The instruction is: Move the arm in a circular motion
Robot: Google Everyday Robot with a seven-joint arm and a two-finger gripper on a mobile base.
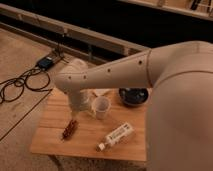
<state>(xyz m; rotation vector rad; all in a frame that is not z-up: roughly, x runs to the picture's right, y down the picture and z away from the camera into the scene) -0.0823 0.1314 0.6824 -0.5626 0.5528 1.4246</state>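
Camera view. Tabletop (50, 137): light wood, set on a speckled floor (20, 55). On it: white cup (101, 106) near centre; dark bowl (133, 95) behind and right of the cup; white bottle (115, 136) lying on its side near the front edge; reddish-brown snack (69, 129) lying front left. Behind: dark wall with a long pale rail (75, 31). Floor left: black cables (20, 85) and a dark box (46, 62).

Arm (165, 85): cream-white, filling the right side, reaching left over the tabletop, then bending down at a rounded elbow. End effector (80, 103): low over the tabletop, just left of the cup; whether it is apart or together, cannot tell.
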